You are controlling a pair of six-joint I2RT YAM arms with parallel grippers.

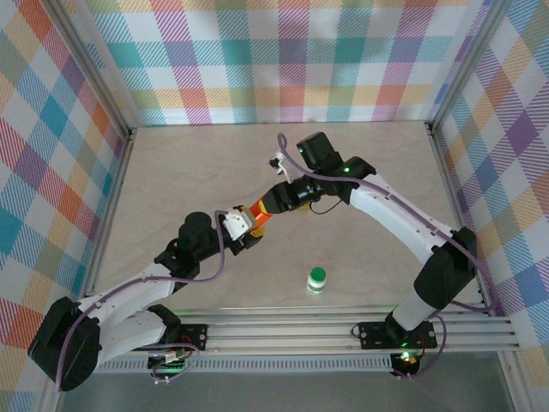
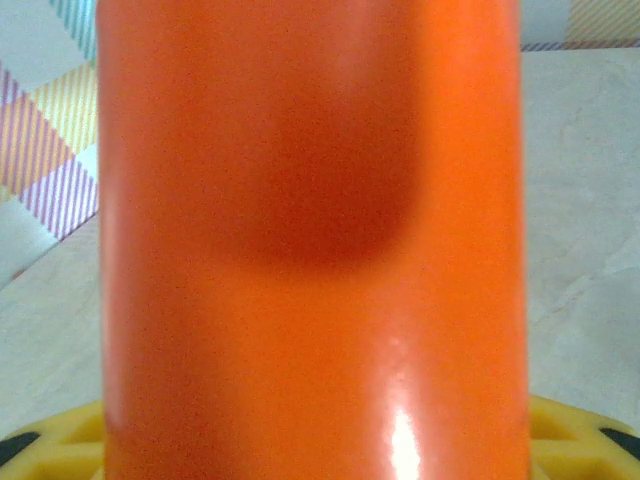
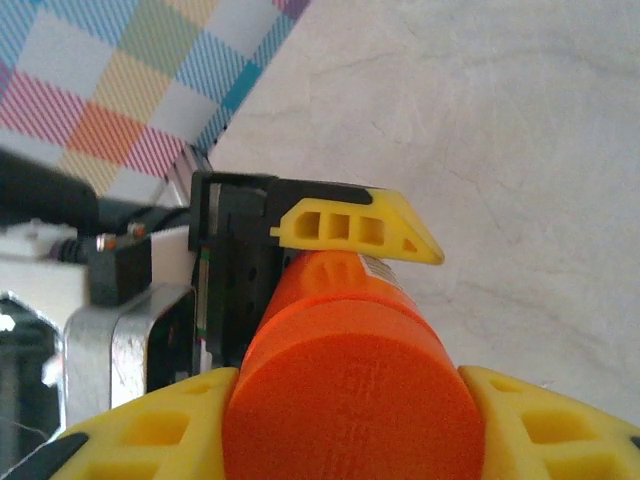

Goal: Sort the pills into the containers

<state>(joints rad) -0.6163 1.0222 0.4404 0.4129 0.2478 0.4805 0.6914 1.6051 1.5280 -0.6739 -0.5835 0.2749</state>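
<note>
Both arms stretch forward and bend inward, so their wrists meet nose to nose. The left end effector (image 1: 247,225) clamps the orange bottle (image 1: 260,215) by its body. The right end effector (image 1: 276,202) presses its 2 fingers against the opposite end.

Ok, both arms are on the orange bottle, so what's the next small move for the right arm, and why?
Probably a small opening of the right gripper to let go of the cap. Its fingers sit against both sides of the narrower end of the orange bottle, which looks like the cap. The left gripper clamps the body, so the bottle should stay held.
</note>
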